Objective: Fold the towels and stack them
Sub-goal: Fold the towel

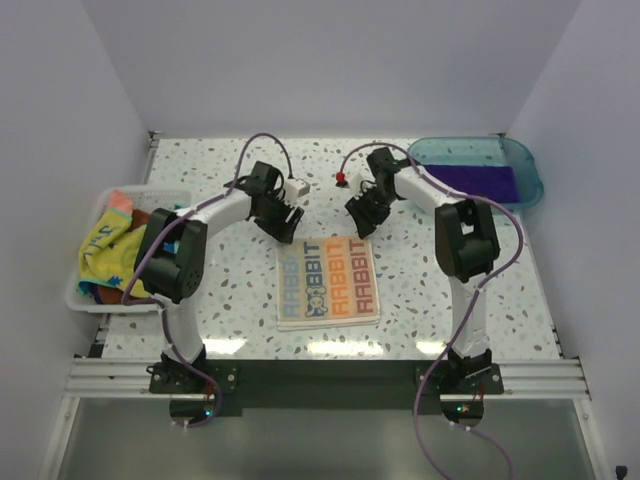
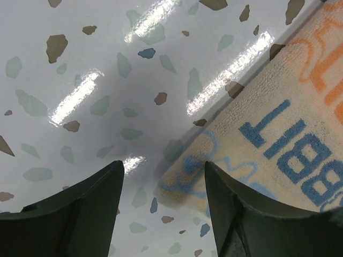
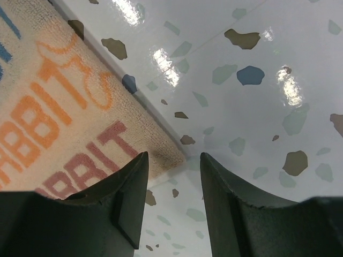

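Observation:
The white RABBIT towel (image 1: pixel 329 281) lies flat on the table centre. My left gripper (image 1: pixel 281 226) hovers open over its far left corner; that corner (image 2: pixel 185 176) lies between the open fingers in the left wrist view. My right gripper (image 1: pixel 360 220) hovers open over the far right corner, which shows in the right wrist view (image 3: pixel 163 155) just ahead of the fingers. A deep purple towel (image 1: pixel 485 183) lies in the blue tray (image 1: pixel 528 165). The yellow crocodile towel (image 1: pixel 106 250) sits with pink and brown ones in the white basket (image 1: pixel 84 300).
A small red object (image 1: pixel 342 180) and a white block (image 1: pixel 298 187) are part of the right gripper and its cable. The basket is at the left edge, the tray at the far right corner. Purple cables loop over both arms.

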Controlling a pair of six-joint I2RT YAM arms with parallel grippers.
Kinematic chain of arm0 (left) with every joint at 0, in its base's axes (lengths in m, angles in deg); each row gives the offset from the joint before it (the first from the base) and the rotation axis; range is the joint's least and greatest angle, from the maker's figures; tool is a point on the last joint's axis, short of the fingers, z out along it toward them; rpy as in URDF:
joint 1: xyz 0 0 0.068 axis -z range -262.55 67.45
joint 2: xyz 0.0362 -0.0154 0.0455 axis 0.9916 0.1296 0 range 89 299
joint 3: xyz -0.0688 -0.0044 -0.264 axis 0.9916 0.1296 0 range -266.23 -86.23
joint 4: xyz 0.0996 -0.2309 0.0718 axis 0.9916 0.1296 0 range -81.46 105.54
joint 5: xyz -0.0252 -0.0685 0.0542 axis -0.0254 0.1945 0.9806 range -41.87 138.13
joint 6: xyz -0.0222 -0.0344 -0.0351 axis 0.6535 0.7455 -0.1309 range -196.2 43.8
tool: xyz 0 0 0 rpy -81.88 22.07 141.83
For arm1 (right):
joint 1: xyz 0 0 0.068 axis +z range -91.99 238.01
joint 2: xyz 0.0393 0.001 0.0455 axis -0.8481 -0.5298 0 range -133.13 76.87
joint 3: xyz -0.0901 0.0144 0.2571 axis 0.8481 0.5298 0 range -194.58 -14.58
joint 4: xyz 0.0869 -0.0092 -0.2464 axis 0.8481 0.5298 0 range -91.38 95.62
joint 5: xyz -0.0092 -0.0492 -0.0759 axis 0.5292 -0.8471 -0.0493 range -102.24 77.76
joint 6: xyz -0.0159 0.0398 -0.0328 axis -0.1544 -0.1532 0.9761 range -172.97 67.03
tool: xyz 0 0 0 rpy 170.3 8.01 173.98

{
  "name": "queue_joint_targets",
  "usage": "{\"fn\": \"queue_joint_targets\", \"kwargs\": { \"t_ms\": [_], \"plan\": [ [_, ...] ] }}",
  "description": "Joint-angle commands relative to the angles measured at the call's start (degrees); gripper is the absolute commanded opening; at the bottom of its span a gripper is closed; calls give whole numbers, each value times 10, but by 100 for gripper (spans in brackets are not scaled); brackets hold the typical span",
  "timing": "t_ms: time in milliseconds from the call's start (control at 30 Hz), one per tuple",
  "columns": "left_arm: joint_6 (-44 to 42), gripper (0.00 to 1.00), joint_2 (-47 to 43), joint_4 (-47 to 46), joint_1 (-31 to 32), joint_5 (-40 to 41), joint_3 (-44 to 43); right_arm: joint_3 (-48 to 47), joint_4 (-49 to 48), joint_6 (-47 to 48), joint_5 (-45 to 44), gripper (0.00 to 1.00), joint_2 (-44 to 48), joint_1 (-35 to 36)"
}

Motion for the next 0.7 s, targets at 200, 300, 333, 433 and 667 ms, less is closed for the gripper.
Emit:
{"fn": "queue_joint_targets", "kwargs": {
  "t_ms": [200, 300, 333, 433, 667],
  "plan": [
    [-24, 64, 5, 16, -2, -11, -11, -14, 16, 27, 7, 39, -29, 5],
    [-24, 64, 6, 16, -2, -6, -5, -13, 21, 30, 7, 33, -44, 7],
    [-25, 64, 5, 17, -2, -6, -5, -14, 23, 33, 3, 29, -49, 8],
    [-26, 64, 7, 17, -2, -6, -3, -11, 30, 36, -6, 18, -60, 12],
    [-28, 58, 13, 23, -2, -4, 3, 1, 26, 37, -25, 0, -61, 18]
  ]
}}
